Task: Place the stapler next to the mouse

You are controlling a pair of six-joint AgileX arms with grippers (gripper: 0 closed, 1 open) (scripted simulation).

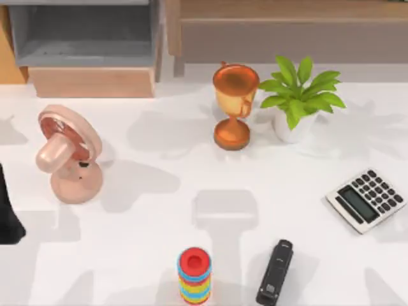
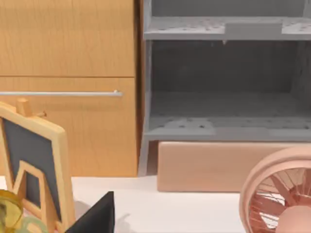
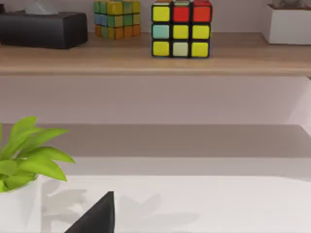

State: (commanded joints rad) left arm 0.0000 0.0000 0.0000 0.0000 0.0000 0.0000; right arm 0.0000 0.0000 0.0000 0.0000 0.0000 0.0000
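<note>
The stapler (image 1: 275, 273), a slim black bar with a small pale mark near its near end, lies flat close to the table's front edge, right of centre. The mouse is out of view. My left arm (image 1: 9, 213) is parked at the table's far left edge, well away from the stapler. A black part of my left gripper (image 2: 96, 217) shows in the left wrist view, pointing toward the cabinet and the grey shelf. A black part of my right gripper (image 3: 96, 216) shows in the right wrist view, above bare white table near the plant.
A pink fan (image 1: 67, 156) stands at the left. A bronze trophy (image 1: 234, 105) and a potted plant (image 1: 299, 95) stand at the back. A grey calculator (image 1: 368, 199) lies at the right edge. A stack of coloured rings (image 1: 194, 275) stands left of the stapler.
</note>
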